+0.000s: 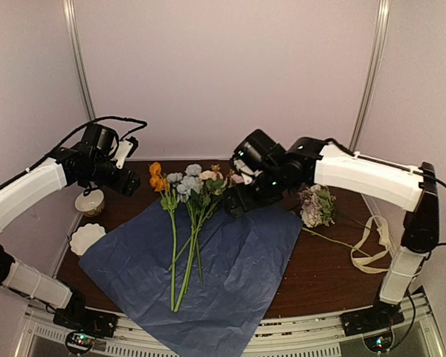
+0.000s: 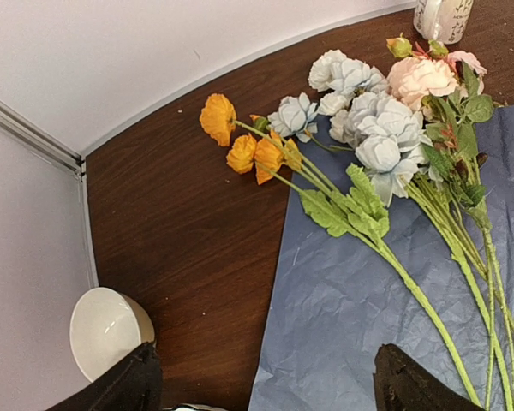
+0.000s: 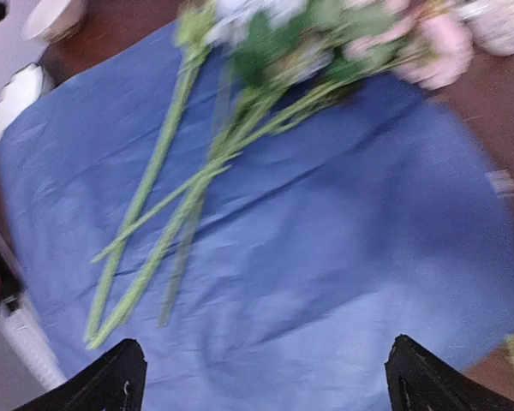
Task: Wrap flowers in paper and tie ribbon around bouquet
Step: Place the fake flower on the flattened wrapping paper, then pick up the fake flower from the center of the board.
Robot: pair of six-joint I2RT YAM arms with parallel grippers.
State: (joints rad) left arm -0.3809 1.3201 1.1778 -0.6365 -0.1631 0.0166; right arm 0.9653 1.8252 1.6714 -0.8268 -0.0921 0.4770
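Lying fanned on the blue paper (image 1: 238,275), the flowers (image 1: 186,223) point their stems at the near edge, with their heads reaching past the sheet's far edge onto the table (image 1: 320,271). The left gripper (image 2: 270,381) and the right gripper (image 3: 270,377) hang above with jaws wide, holding nothing. The ribbon (image 1: 372,245) lies loose at the right, off the paper.

Dark table (image 1: 323,279), blue paper (image 1: 238,275), cream ribbon (image 1: 372,249), purplish flower (image 1: 314,205), bowl (image 1: 90,201), scalloped dish (image 1: 87,239)
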